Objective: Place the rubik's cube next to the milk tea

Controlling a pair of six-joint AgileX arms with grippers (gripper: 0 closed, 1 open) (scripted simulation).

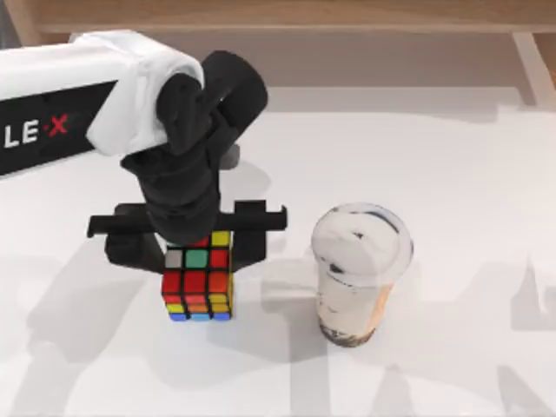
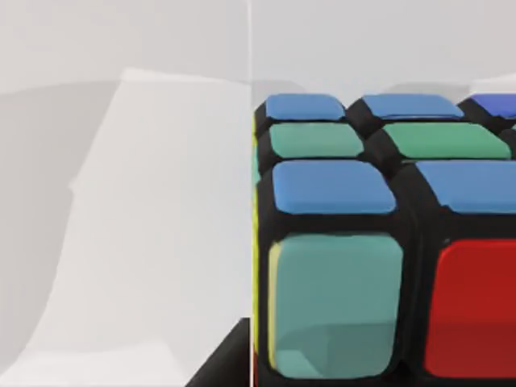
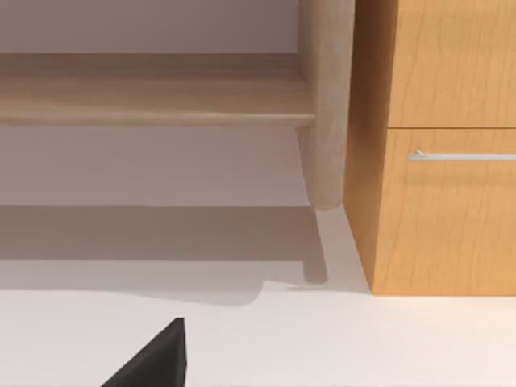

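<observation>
Gripping the cube [image 1: 198, 282] in my left gripper [image 1: 196, 252], fingers closed on it, near the cup's [image 1: 358, 274] left.

The left end effector [image 1: 198, 246] hides the rubik's cube's [image 1: 198, 287] rear top.

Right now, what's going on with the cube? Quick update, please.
Left gripper over rubik's cube, fingers astride it. Milk tea upright to its right, apart. Nothing between them.
</observation>
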